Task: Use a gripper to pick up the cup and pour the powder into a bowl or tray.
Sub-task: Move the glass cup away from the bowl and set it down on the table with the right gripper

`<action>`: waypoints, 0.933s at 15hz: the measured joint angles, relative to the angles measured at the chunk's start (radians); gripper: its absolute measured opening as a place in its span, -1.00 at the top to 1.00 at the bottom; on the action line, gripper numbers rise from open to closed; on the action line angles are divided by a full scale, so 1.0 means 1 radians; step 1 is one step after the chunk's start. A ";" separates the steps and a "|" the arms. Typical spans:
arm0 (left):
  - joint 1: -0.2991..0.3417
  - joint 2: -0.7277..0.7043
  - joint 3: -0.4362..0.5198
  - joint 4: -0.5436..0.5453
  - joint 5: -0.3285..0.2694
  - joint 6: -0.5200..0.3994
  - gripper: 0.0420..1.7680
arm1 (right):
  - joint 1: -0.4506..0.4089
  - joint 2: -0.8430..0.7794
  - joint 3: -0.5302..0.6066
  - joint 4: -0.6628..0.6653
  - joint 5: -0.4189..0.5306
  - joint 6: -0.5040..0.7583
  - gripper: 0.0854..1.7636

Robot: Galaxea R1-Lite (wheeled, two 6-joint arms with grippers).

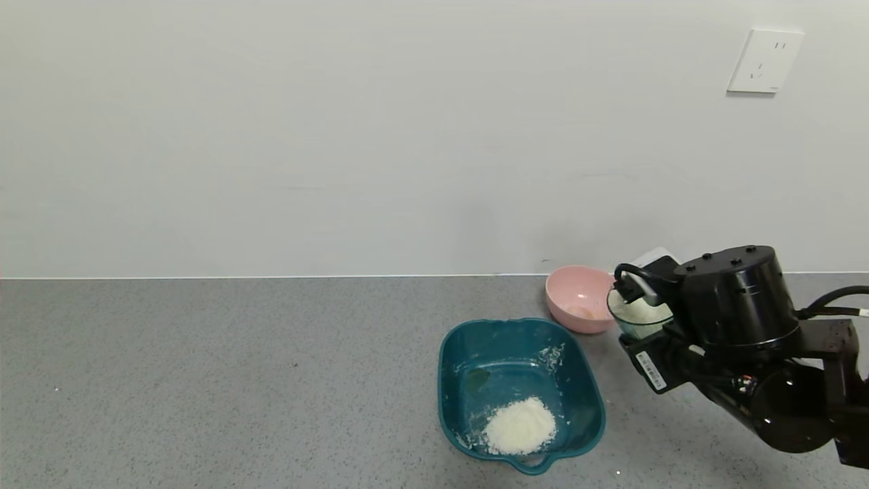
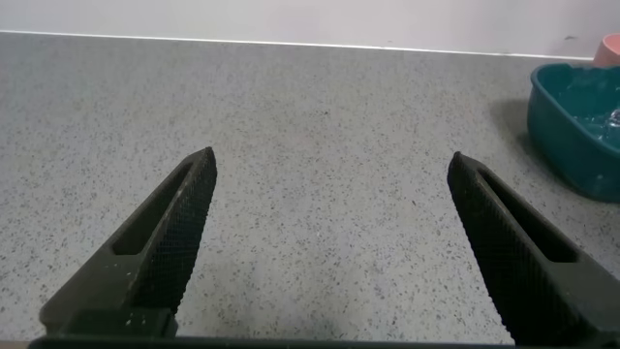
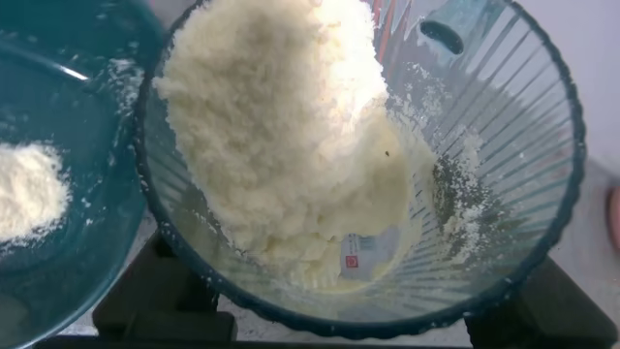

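My right gripper (image 1: 643, 338) is shut on the ribbed pale blue-green cup (image 1: 637, 320) and holds it tilted just right of the dark teal tray (image 1: 453, 380). In the right wrist view the cup (image 3: 489, 184) fills the frame. A cream heap of powder (image 3: 281, 136) lies against its lower wall toward the rim. My black fingers (image 3: 155, 302) show beneath the cup. The tray (image 3: 58, 87) lies beside the rim and holds a powder heap (image 1: 519, 426), which also shows in the right wrist view (image 3: 29, 189). My left gripper (image 2: 331, 165) is open and empty over bare counter.
A round pink bowl (image 1: 577, 299) stands behind the tray, close to the cup, near the back wall. The grey speckled counter stretches to the left of the tray. The tray (image 2: 572, 126) and a sliver of the pink bowl (image 2: 610, 48) show far off in the left wrist view.
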 joint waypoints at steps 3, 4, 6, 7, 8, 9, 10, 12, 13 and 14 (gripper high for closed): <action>0.000 0.000 0.000 0.000 0.000 0.000 -0.94 | -0.087 -0.050 0.045 -0.054 0.103 0.107 -0.50; 0.000 0.000 0.000 0.000 0.000 0.000 -0.94 | -0.120 -0.067 0.063 -0.093 0.137 0.120 -0.50; 0.000 0.000 0.000 0.000 0.000 0.000 -0.94 | -0.191 -0.094 0.116 -0.212 0.186 0.127 -0.50; 0.000 0.000 0.000 0.000 0.000 0.000 -0.94 | -0.231 -0.101 0.147 -0.281 0.219 0.128 -0.50; 0.000 0.000 0.000 0.000 0.000 0.000 -0.94 | -0.275 -0.104 0.189 -0.362 0.266 0.128 -0.50; 0.000 0.000 0.000 0.000 0.000 0.000 -0.94 | -0.319 -0.104 0.227 -0.437 0.317 0.129 -0.50; 0.000 0.000 0.000 0.000 0.000 0.000 -0.94 | -0.362 -0.100 0.266 -0.509 0.362 0.129 -0.50; 0.000 0.000 0.000 0.000 0.000 0.000 -0.94 | -0.437 -0.073 0.346 -0.630 0.415 0.129 -0.50; 0.000 0.000 0.000 0.000 0.000 0.000 -0.94 | -0.468 -0.050 0.381 -0.688 0.424 0.129 -0.50; 0.000 0.000 0.000 0.000 0.000 0.000 -0.94 | -0.490 -0.026 0.410 -0.738 0.429 0.130 -0.50</action>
